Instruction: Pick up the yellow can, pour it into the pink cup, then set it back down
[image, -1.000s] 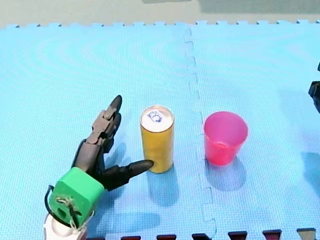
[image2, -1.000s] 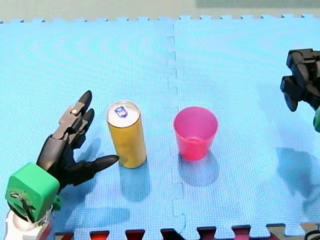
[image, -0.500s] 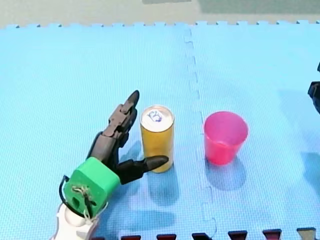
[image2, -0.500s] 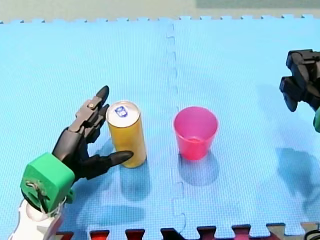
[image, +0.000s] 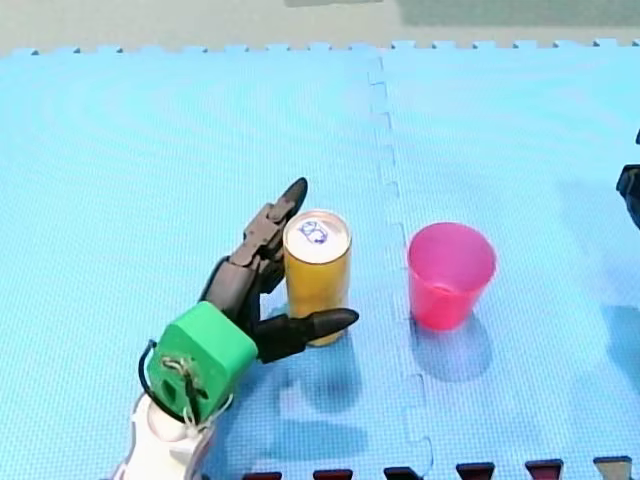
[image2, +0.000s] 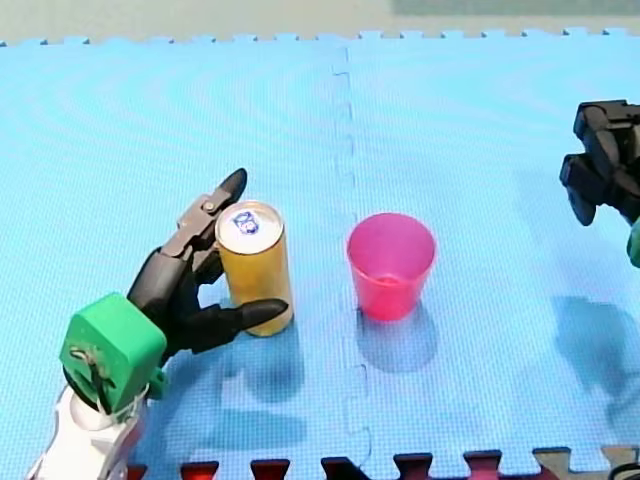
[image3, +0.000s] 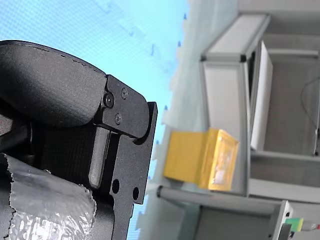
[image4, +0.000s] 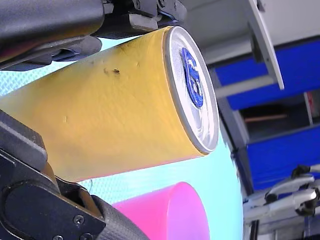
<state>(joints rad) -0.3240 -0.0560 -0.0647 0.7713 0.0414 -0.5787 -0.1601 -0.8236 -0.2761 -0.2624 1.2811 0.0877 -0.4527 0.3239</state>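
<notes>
Since a second earlier the left hand (image: 250, 295) had slid across the mat (image: 150, 150) toward the can (image: 318, 275), from just beside it to bracketing it. Its fingers (image: 272, 222) lay stretched along the can's far left side, seemingly touching it near the rim. The thumb (image: 322, 322) reached across the near side of the base, its tip past the can's right edge. None of them had curled in, so the hand framed the can rather than gripped it. The second wrist view gave the same reading, with the yellow wall lying between the dark digits and the lid facing away. The can stood on the mat, upright or perhaps leaning a touch toward the cup (image: 450, 275), with no gap under it that could be made out. The cup stood upright to the can's right, apart from it, and looked empty. Well off at the mat's right edge, the right hand (image2: 603, 158) hung curled with nothing in it. By my judgement the task was barely begun: the reach was done, while closing the grip, lifting, pouring into the cup and setting the can back down all remained.
</notes>
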